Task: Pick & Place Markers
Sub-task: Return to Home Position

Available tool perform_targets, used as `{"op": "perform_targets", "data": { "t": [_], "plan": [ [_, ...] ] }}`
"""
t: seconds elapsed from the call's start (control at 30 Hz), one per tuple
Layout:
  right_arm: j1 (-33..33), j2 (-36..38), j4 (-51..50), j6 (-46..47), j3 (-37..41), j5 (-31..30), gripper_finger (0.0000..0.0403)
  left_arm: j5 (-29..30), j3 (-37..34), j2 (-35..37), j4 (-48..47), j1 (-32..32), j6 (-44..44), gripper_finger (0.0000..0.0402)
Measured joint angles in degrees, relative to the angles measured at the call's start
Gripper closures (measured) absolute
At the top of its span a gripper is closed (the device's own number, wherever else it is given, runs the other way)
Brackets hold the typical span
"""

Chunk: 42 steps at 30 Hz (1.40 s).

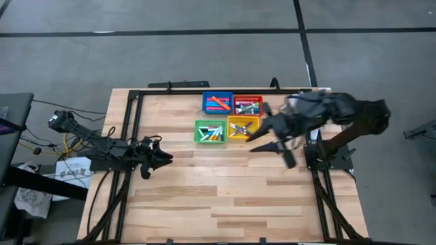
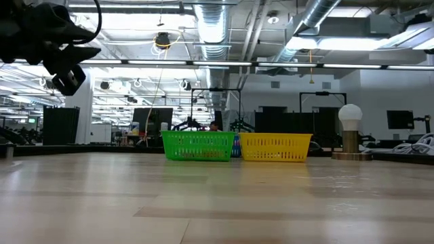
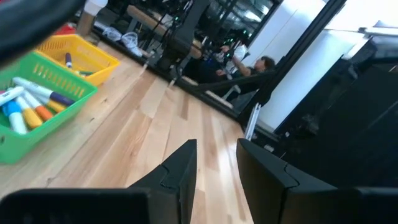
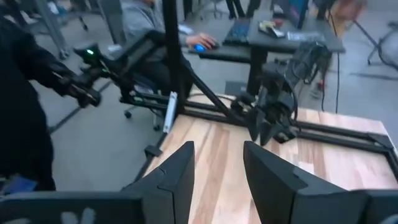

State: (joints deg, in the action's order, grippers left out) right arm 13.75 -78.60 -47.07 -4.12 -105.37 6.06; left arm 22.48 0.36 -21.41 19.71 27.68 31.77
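Markers lie in four small trays at the table's far middle. Orange ones sit in the blue tray [image 1: 216, 103]. Mixed colours fill the red tray [image 1: 247, 105], the green tray [image 1: 210, 131] and the yellow tray [image 1: 242, 127]. The left wrist view shows white-bodied markers [image 3: 28, 102] lying in the green tray [image 3: 56, 118] and one [image 3: 68, 60] in the yellow tray. My right gripper [image 1: 269, 151] [image 4: 217, 146] hovers mostly shut just right of the yellow tray, pointing toward the table's left, holding nothing. My left gripper [image 1: 169, 158] [image 3: 216, 144] waits mostly shut at the left side, pointing right.
Bare wood spans the table's near half [image 1: 225, 204]. A black frame rail [image 1: 204, 87] runs along the far edge behind the trays. A dark arm part [image 2: 61, 41] hangs at the upper left of the low view. A person sits at a desk [image 4: 149, 25] beyond the table.
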Motion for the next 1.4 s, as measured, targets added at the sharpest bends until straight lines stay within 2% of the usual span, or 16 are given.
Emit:
{"op": "perform_targets", "data": {
  "t": [0.13,0.3,0.47,0.67,0.8,0.97,1.07,1.4],
  "plan": [
    [1.2,8.4,5.4,1.1,9.2,0.0,0.0273,0.0,0.0,-1.0,-0.4,0.0,0.0,0.0289],
    [1.5,21.8,21.0,2.3,30.3,0.0,0.0273,0.0,0.0,-1.8,-0.3,0.0,0.1,0.0289],
    [1.7,34.1,44.8,3.3,55.9,0.0,0.0273,0.0,0.0,-1.7,0.1,0.0,0.1,0.0289],
    [1.7,43.8,72.2,10.6,82.3,0.0,0.0273,0.0,0.0,-1.7,0.5,0.0,0.0,0.0289],
    [1.5,48.6,82.5,15.0,94.0,0.0,0.0273,-0.6,0.0,-1.5,2.7,0.0,-2.0,0.0289],
    [2.4,55.2,92.1,16.7,103.2,0.0,0.0273,-3.0,0.0,-1.4,9.3,0.0,-6.7,0.0289],
    [3.1,59.7,90.6,15.9,104.9,0.0,0.0273,-4.4,0.0,-1.3,12.7,0.0,-9.3,0.0289],
    [3.4,71.5,64.9,18.1,104.9,-0.4,0.0273,-4.9,0.0,0.8,14.1,0.0,-12.4,0.0289]
  ]
}}
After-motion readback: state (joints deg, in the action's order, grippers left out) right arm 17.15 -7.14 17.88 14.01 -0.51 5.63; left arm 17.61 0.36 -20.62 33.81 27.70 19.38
